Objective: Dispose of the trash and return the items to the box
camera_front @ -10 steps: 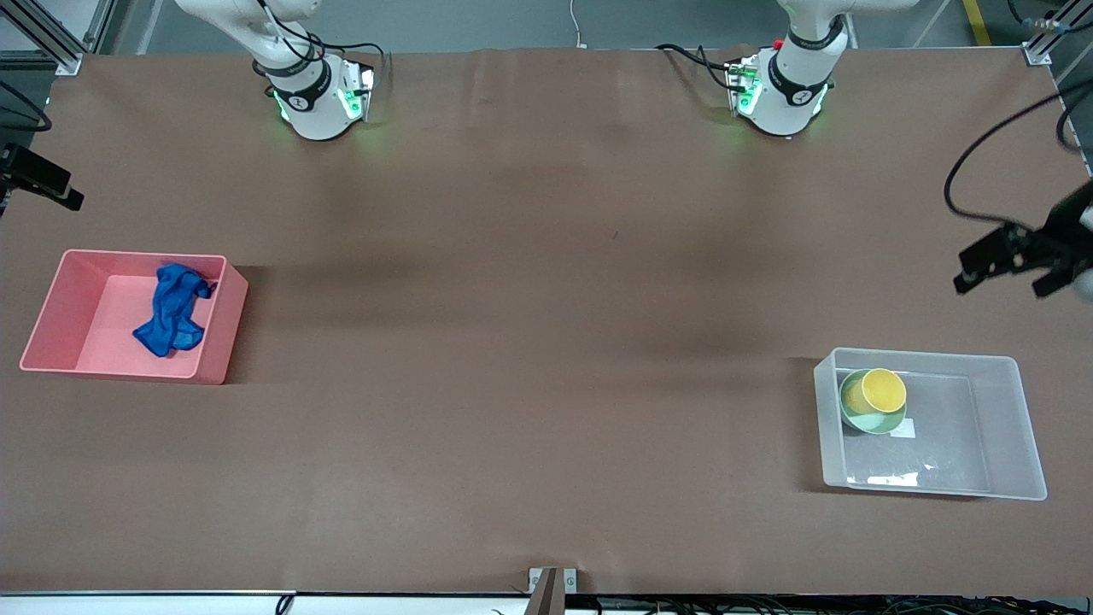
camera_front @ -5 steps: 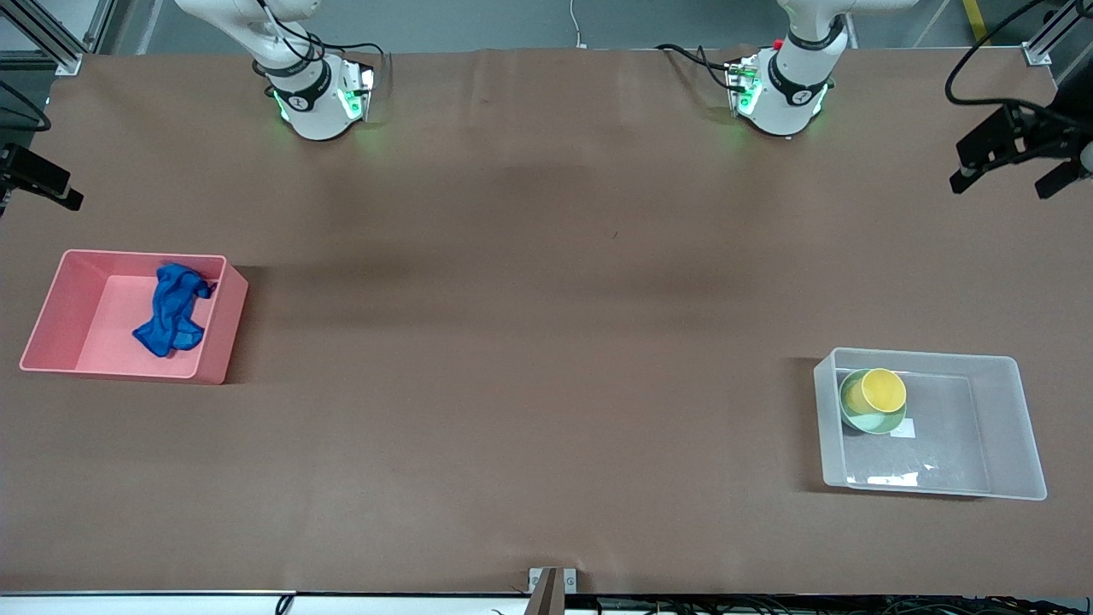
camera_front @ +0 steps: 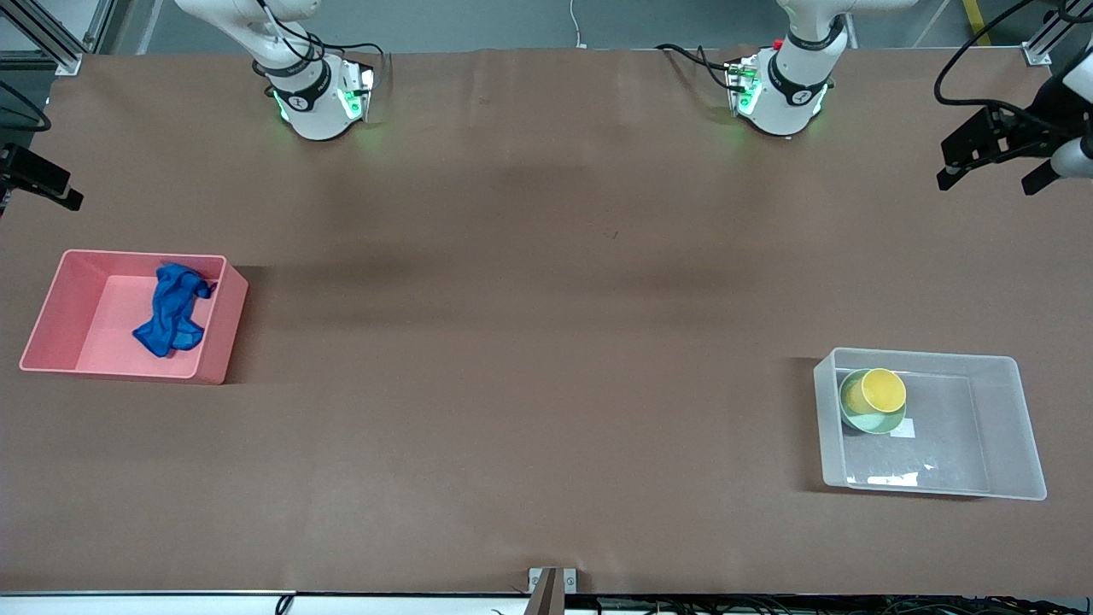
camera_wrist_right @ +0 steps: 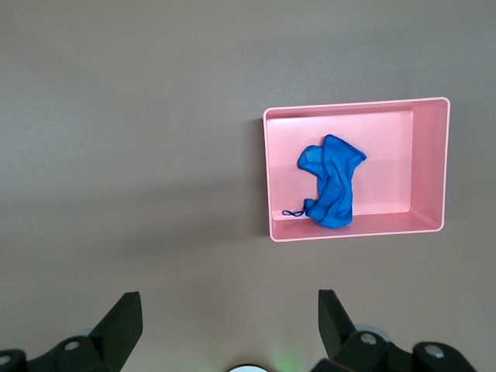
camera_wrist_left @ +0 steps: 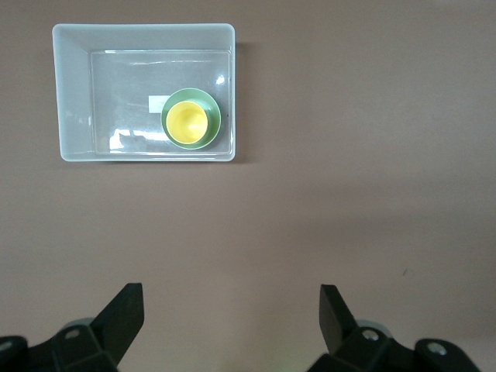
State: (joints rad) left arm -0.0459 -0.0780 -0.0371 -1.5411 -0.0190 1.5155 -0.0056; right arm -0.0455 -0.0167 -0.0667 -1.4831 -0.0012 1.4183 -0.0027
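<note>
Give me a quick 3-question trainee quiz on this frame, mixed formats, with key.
1. True or false: the blue rag lies in the pink bin.
2. The yellow cup sits: A) on the bare table, B) inside the green bowl in the clear box, C) in a gripper.
3. Fill in: the left gripper and the right gripper both hang with fingers ____ and hold nothing.

Key: 1 true; 2 B; 3 open.
</note>
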